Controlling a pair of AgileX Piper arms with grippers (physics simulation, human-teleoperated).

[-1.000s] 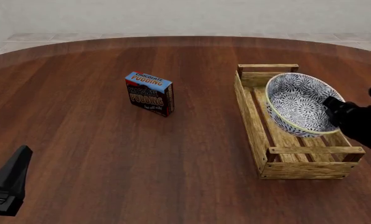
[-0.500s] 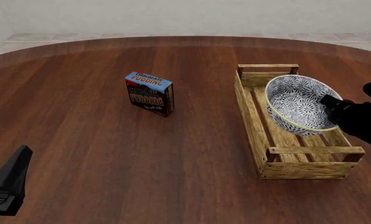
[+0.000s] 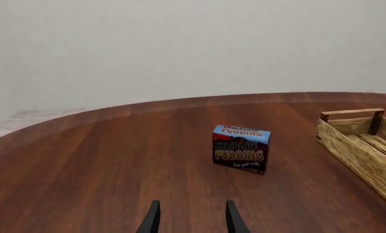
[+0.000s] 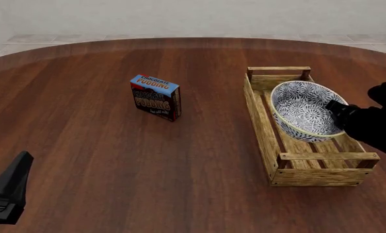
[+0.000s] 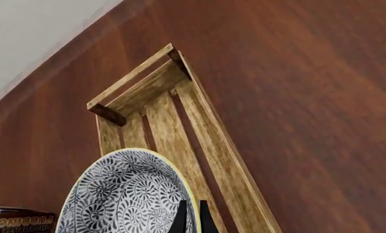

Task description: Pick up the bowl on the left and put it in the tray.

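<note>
The right pincer [image 4: 336, 110] is clenched on the right rim of the bowl [image 4: 301, 109], one finger inside the rim and one outside, as the right wrist view shows [image 5: 190, 218]; the bowl sits tilted within the tray [image 4: 263, 128], its opening turned up and toward the right, over the far half of the slats; whether its base touches the slats cannot be told. The tray lies lengthwise on the right of the desk [image 4: 115, 160], its far end rail just beyond the bowl. A pudding box [image 4: 155, 97] stands upright left of the tray and well apart from it; the left wrist view shows the box [image 3: 240, 148] ahead. The left pincer [image 3: 191, 218] is released, fingers apart with nothing between them, low at the near left of the desk [image 4: 8, 191].
</note>
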